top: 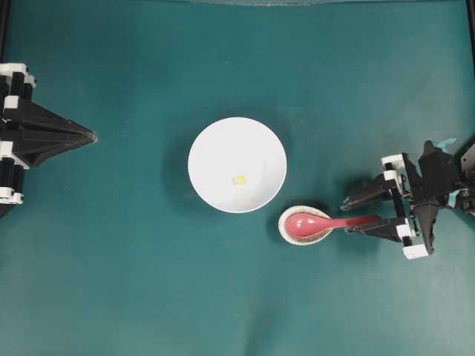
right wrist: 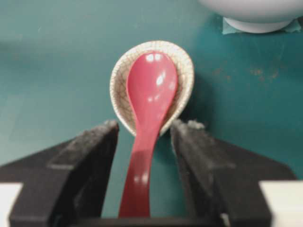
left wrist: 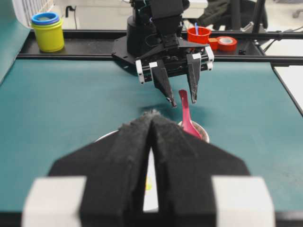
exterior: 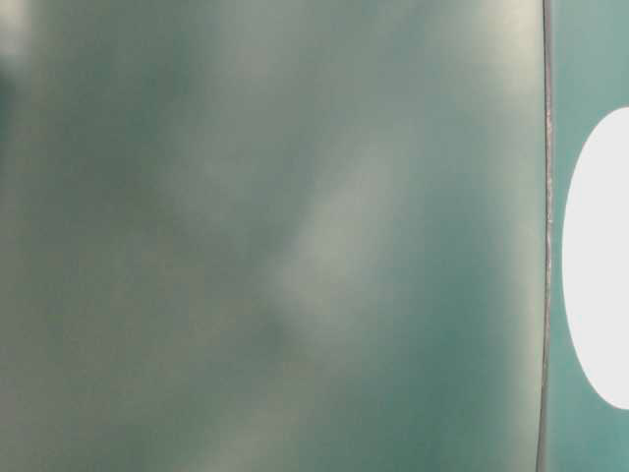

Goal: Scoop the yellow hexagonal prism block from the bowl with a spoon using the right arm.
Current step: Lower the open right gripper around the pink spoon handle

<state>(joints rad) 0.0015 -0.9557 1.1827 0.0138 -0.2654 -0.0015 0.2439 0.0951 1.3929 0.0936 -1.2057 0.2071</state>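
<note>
Teal tabletop (top: 133, 282), white bowl (top: 237, 165) at its middle, and the right gripper (right wrist: 144, 142) straddling the spoon's handle, not yet closed.

Taking the bowl as the landmark: the yellow hexagonal prism block (top: 240, 179) lies inside it, toward the rim nearest the spoon rest (top: 286, 224), which sits just beside the bowl on the right arm's side. The pink-red spoon (right wrist: 150, 99) has its scoop cradled in that crackle-glazed rest and its handle pointing away from the bowl, between the right gripper's wide-open jaws, which hold nothing. The left gripper (top: 85, 136), well apart from the bowl on the opposite side, is closed to a point and empty. That spoon looks light, rigid and glossy, so probably slick; I'd pinch it mid-handle, squarely, lest it twist. The block looks tiny and light, likely to skid.
</note>
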